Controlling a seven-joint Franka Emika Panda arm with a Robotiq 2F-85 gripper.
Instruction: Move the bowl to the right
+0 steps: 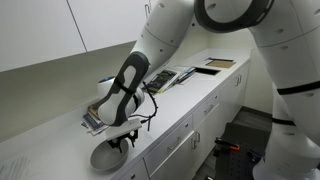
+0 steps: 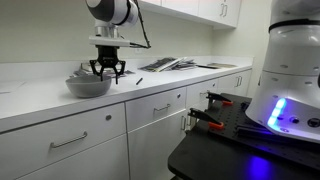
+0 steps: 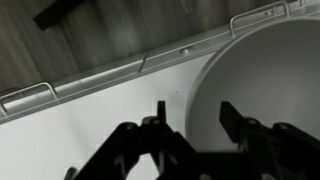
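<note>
Books (image 1: pixel 91 119) lie on the counter (image 1: pixel 195 86); magazines (image 1: pixel 165 78) sit at two o'clock from them, a brown book (image 1: pixel 217 64) beyond, drawers (image 1: pixel 185 135) at four.

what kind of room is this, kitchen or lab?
Probably a lab or office workroom: a long white counter with drawers below and wall cabinets above, magazines spread on it, and a white machine glowing blue beside it.

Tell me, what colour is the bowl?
The bowl is plain light grey-white, clearest in the wrist view.
</note>
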